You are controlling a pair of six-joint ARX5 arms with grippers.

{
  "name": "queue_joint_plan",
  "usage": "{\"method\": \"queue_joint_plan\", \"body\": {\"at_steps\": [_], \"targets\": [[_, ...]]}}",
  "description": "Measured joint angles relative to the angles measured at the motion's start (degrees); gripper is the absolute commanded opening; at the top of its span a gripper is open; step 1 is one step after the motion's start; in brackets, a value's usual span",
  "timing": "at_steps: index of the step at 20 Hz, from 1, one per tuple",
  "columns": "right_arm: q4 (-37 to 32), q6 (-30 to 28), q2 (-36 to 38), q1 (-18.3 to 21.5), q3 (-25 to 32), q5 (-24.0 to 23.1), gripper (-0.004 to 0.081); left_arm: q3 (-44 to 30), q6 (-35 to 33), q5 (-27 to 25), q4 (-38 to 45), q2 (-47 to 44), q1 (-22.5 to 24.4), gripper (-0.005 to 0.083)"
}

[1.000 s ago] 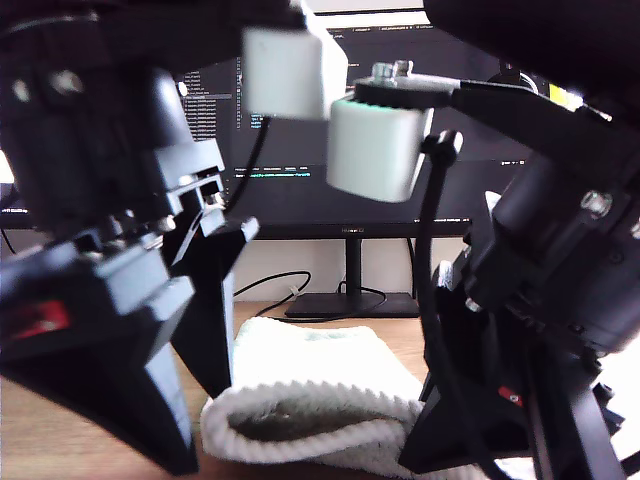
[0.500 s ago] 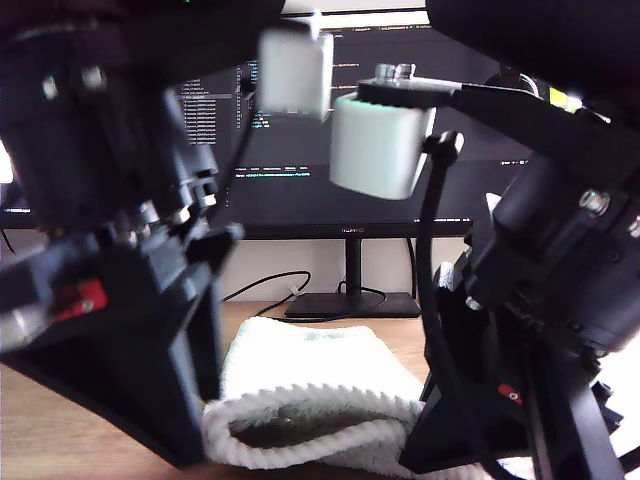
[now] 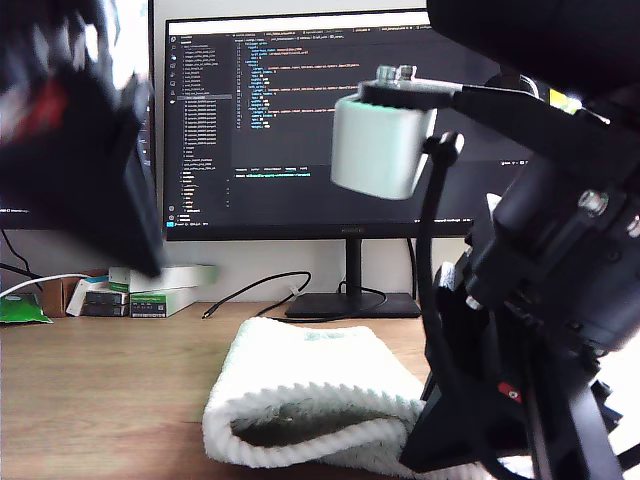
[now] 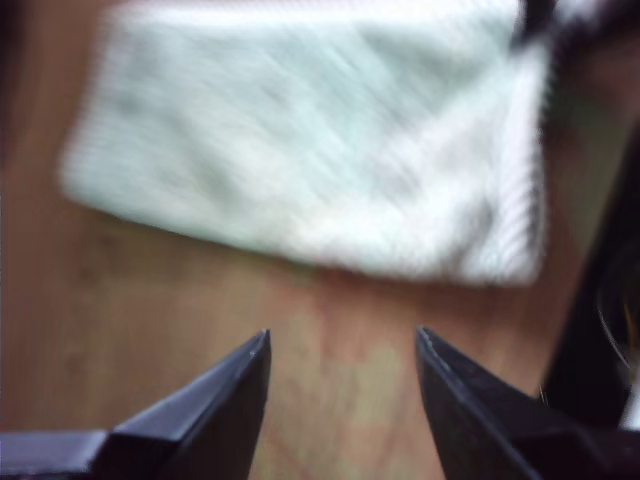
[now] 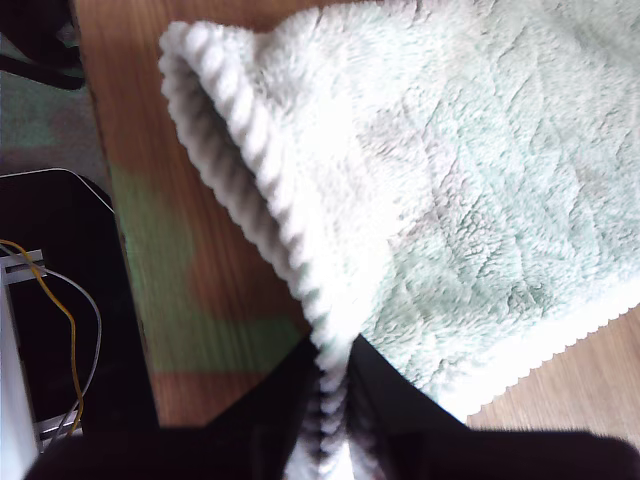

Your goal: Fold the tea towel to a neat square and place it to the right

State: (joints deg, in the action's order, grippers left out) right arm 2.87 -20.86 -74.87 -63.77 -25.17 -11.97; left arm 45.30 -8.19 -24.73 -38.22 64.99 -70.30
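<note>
My second gripper (image 5: 335,420) has its jaws closed on the whitish ribbed hem of the pale mint-green fluffy tea towel (image 5: 470,200), pinching it where the folded layers meet. My first gripper (image 4: 340,385) hangs above the bare wooden surface (image 4: 180,300) with its jaws apart and nothing between them; the towel lies beyond the tips, apart from them. In the exterior view the towel (image 3: 310,385) sits low and centre in the frame, doubled over with an open loop at its near edge, before the dark monitor (image 3: 300,120). To fold well, I judge I should keep the pinch firm on the cord so the layers cannot slip, and bring the free jaws down on the matching corner before carrying both edges over together.
</note>
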Motion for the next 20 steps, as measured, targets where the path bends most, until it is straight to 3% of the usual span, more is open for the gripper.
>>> {"method": "queue_joint_plan", "body": {"at_steps": [5, 8, 12, 20], "targets": [[-0.07, 0.0, 0.0, 0.0, 0.0, 0.02, -0.0013, -8.37, 3.85, -11.13, 3.67, -4.7, -14.27, 0.0407], [-0.11, 0.0, 0.0, 0.0, 0.0, 0.0, -0.0013, -12.13, 3.91, -12.17, 8.35, -3.98, -18.62, 0.0407], [-0.39, 0.02, 0.0, 0.74, 0.0, 0.02, -0.0013, -13.86, 2.1, -11.43, 13.44, -0.46, -18.51, 0.0407], [-1.11, 0.5, -0.02, 1.11, 0.0, 0.02, -0.0013, -15.56, -0.44, -10.51, 24.59, 8.35, -12.22, 0.0407]]}}
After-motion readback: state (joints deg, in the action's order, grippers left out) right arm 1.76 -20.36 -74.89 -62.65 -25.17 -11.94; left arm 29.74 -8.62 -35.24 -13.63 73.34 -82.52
